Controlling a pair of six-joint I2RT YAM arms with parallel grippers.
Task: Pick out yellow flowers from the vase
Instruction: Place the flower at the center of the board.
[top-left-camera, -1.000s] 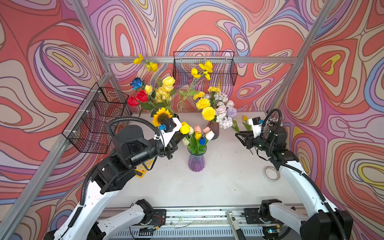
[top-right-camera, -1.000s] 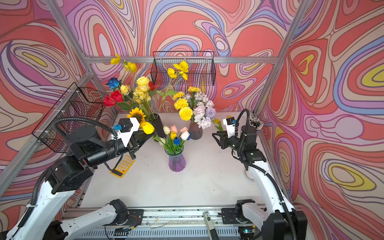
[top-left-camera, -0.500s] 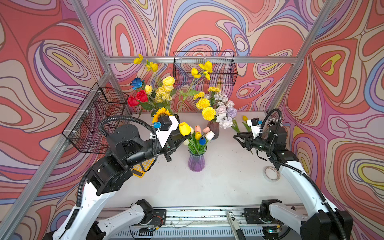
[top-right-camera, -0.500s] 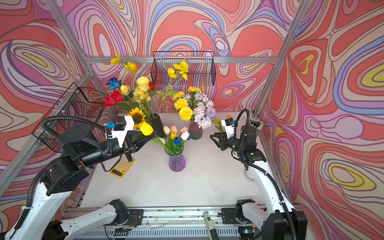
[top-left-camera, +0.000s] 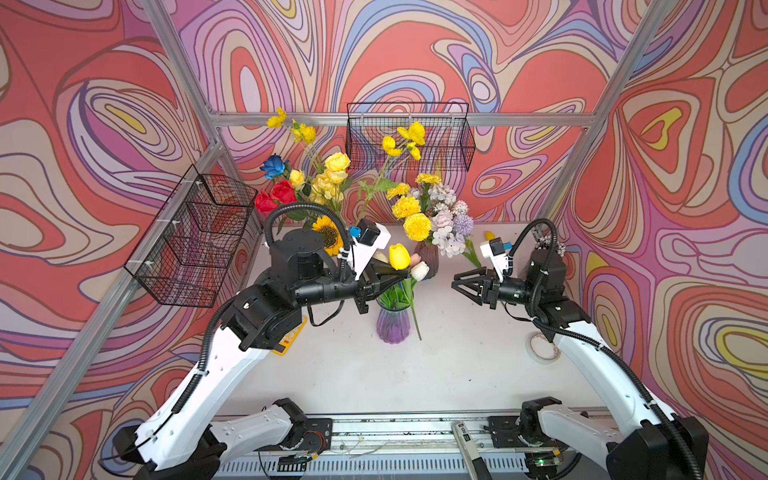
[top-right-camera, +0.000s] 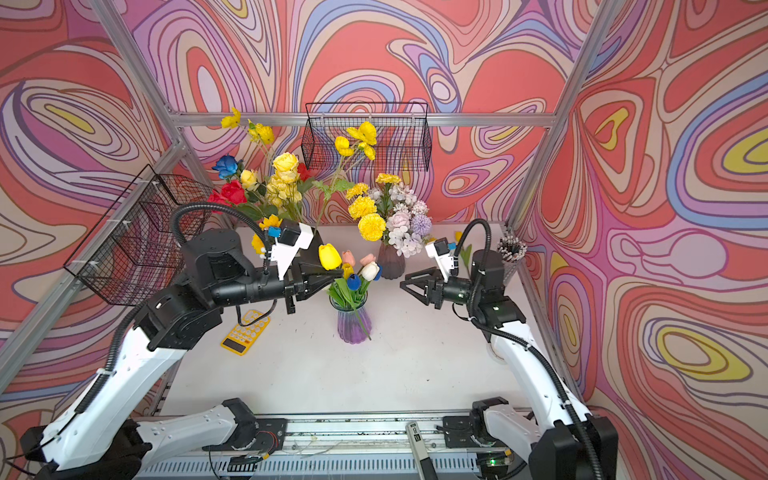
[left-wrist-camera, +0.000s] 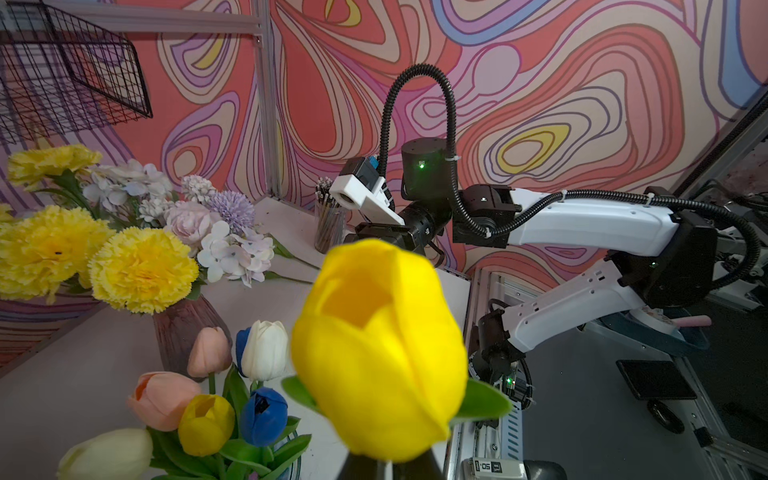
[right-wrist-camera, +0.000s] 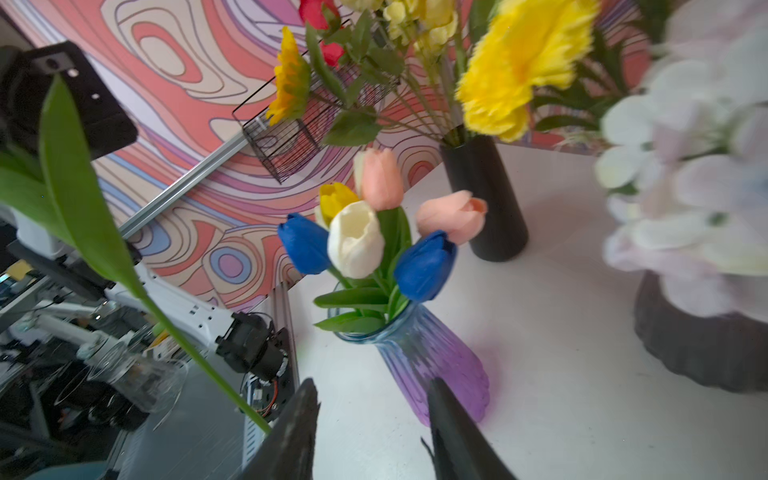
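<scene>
Left gripper (top-left-camera: 395, 272) clamped on the yellow tulip (top-left-camera: 400, 256) below the bloom. The bloom sits just past its fingertips, above the purple vase (top-left-camera: 392, 326), with the stem hanging outside it. Right gripper (top-left-camera: 456, 283) has jaws apart and empty, beside the vase. Smaller yellow tulip (left-wrist-camera: 205, 424) is in the vase.

Both top views: high above the near edge, angled down across the white tabletop (top-left-camera: 457, 374) toward the back wall (top-left-camera: 415, 62), sharing almost the whole scene. Left wrist: level, very near the yellow tulip (left-wrist-camera: 380, 353), looking past it toward the right arm (left-wrist-camera: 582, 224). Right wrist: low and close, facing the purple vase (right-wrist-camera: 432, 349); side blooms blurred, perhaps from nearness.
</scene>
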